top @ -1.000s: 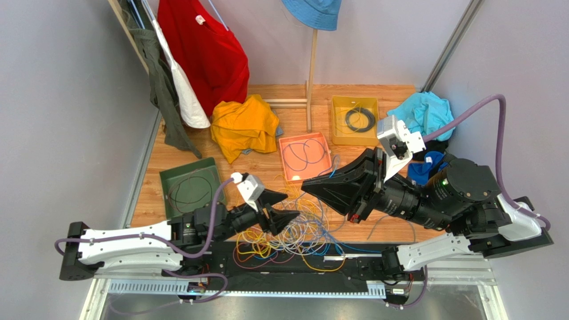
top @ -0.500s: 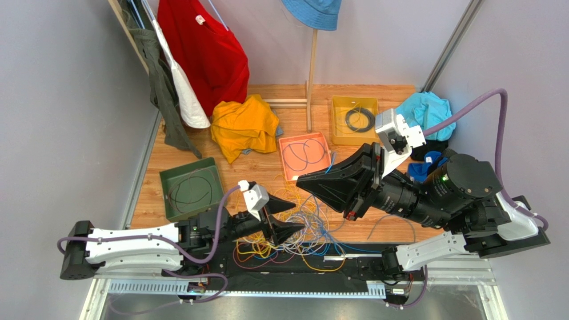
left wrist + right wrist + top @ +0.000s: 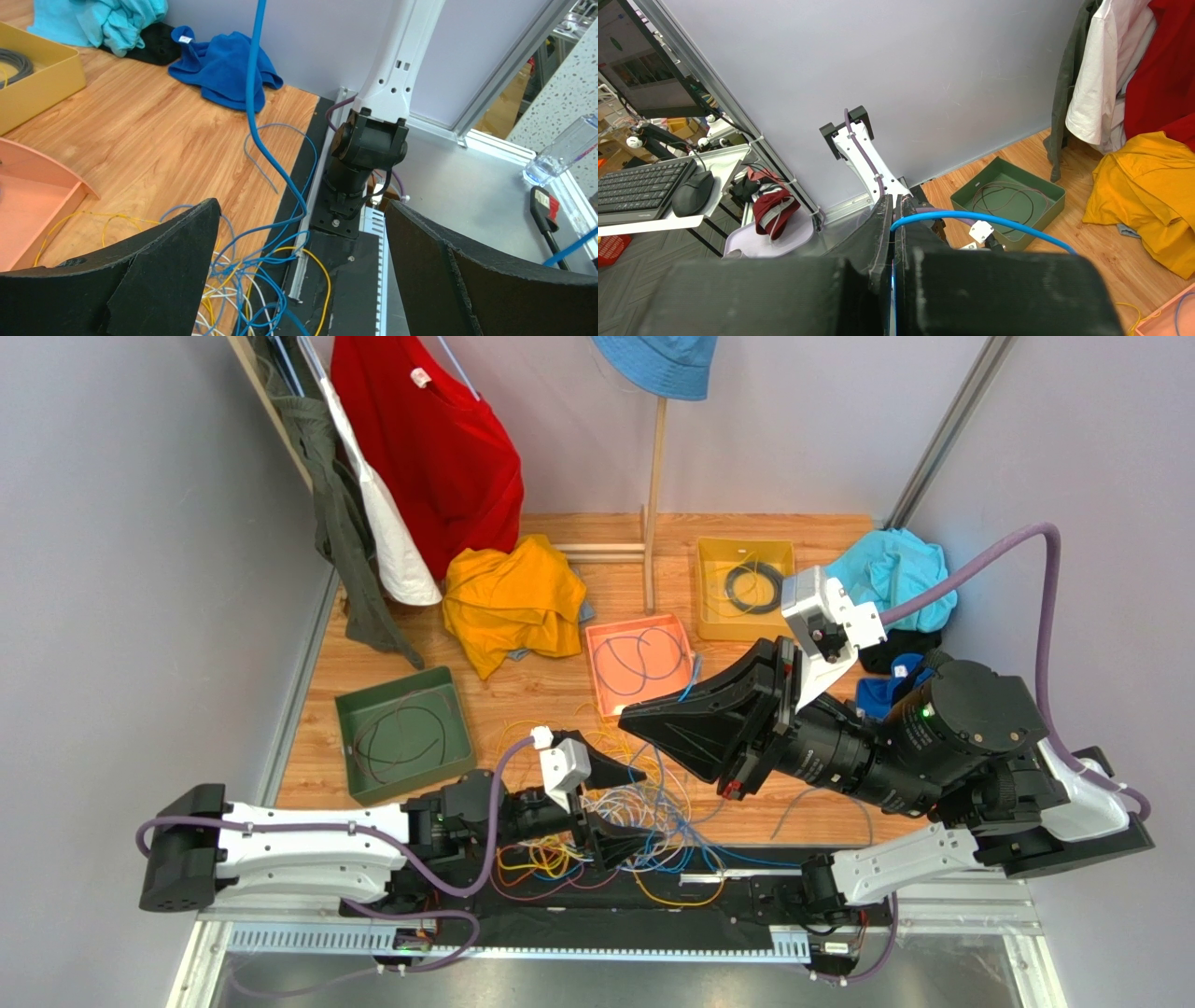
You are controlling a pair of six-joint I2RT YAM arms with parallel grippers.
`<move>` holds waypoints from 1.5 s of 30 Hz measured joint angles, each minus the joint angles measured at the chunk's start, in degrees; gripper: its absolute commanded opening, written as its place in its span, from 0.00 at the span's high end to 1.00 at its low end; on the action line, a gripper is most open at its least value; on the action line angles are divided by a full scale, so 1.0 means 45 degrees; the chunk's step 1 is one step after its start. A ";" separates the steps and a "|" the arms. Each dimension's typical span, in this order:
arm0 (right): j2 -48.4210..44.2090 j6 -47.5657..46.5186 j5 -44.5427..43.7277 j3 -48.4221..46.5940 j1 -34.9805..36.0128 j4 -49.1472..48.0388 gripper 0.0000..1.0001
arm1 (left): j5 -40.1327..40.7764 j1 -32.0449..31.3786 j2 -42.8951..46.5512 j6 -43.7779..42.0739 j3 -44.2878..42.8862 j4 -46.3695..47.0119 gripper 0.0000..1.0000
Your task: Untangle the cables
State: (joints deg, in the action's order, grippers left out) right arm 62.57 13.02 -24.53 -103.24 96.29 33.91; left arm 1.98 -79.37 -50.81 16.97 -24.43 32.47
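The cables (image 3: pixel 657 826) lie as a tangle of thin blue, yellow, white and orange wires on the wooden table near its front edge. My left gripper (image 3: pixel 627 812) hovers well above the tangle, jaws spread wide, nothing between them. In the left wrist view the left gripper (image 3: pixel 300 207) frames blue, yellow and white cables (image 3: pixel 242 280) that spill onto the black strip. One blue cable (image 3: pixel 256 84) rises steeply out of the tangle. My right gripper (image 3: pixel 631 716) is raised above the table, and in its wrist view the right gripper (image 3: pixel 892 213) is shut on that blue cable (image 3: pixel 990 222).
A green tray (image 3: pixel 358 756), a salmon tray (image 3: pixel 601 683) and a yellow tray (image 3: pixel 710 623) each hold a coiled cable. A yellow garment (image 3: pixel 512 602), turquoise cloth (image 3: pixel 891 567) and blue cloth (image 3: pixel 217 66) lie behind. A wooden pole (image 3: pixel 654 490) stands mid-back. The right arm's base (image 3: pixel 361 161) is close by.
My left gripper has slid right and toward the front edge, over the tangle, and its jaws have spread wider. The right gripper has drifted slightly left, still shut on the blue cable.
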 measured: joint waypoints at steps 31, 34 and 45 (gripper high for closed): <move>0.0044 -0.0233 -0.0282 0.0015 0.0005 -0.0083 1.00 | -0.0151 0.0078 0.6173 -0.0782 0.1093 -0.4415 0.01; 0.0126 -0.0291 -0.0374 0.0015 0.0000 -0.0083 1.00 | -0.1020 0.0078 0.4153 -0.1069 0.0899 -0.3929 0.01; 0.0243 -0.0340 -0.0573 0.0024 0.0000 -0.0083 1.00 | -0.1452 0.0073 0.1870 -0.1953 0.1020 -0.0996 0.01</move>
State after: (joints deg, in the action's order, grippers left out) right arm 63.66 11.49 -27.11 -103.13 96.29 33.54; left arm -4.56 -79.05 -42.39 8.19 -19.84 27.99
